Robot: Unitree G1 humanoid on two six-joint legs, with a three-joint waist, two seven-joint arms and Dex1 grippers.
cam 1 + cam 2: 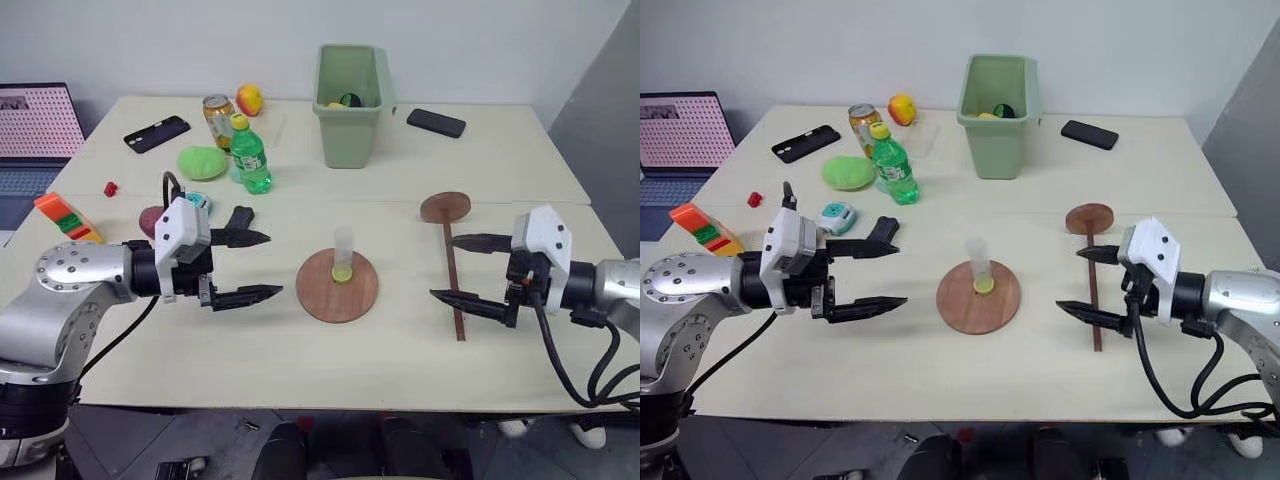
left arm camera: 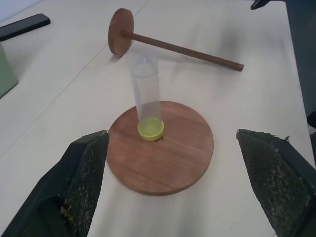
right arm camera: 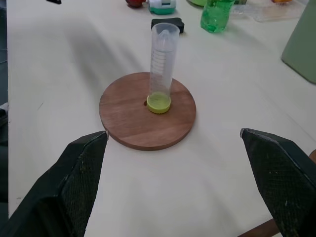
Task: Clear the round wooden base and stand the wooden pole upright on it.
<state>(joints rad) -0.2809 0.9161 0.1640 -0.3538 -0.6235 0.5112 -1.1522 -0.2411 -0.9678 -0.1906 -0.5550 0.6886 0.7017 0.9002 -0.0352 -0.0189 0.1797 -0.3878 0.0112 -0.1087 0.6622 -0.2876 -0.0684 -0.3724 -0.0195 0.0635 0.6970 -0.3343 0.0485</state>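
Nearest to us hang our two grippers, the left gripper (image 1: 250, 266) at about nine o'clock from the round wooden base (image 1: 337, 286) and the right gripper (image 1: 452, 268) at about three o'clock; both have their jaws spread wide and hold nothing, touching neither base nor table. The one base lies flat between them, and on its centre stands a single clear plastic tube (image 1: 344, 254) upright on a yellow-green cap, so the middle of the base is taken up. The one wooden pole (image 1: 453, 281) lies flat on the table (image 1: 420, 355) to the right of the base, well apart from it, with its fixed disc end pointing toward twelve o'clock; the right gripper's lower finger sits over the shaft. Beyond the left gripper, near ten o'clock, we see a small black object (image 1: 239, 218), a dark red round thing (image 1: 152, 221) and a small white and teal gadget (image 1: 197, 202). Farther on we count one green bottle (image 1: 249, 155), one can (image 1: 217, 118), one green lumpy object (image 1: 201, 162), one red-and-yellow fruit (image 1: 249, 99) and a small red piece (image 1: 110, 188). At twelve o'clock stands one green bin (image 1: 349, 104) with items inside. Two black phones (image 1: 157, 133) lie at the far side, the second phone (image 1: 436, 122) at one o'clock. An orange and green toy (image 1: 66, 217) sits at the left edge, with a laptop (image 1: 35, 140) beyond it.
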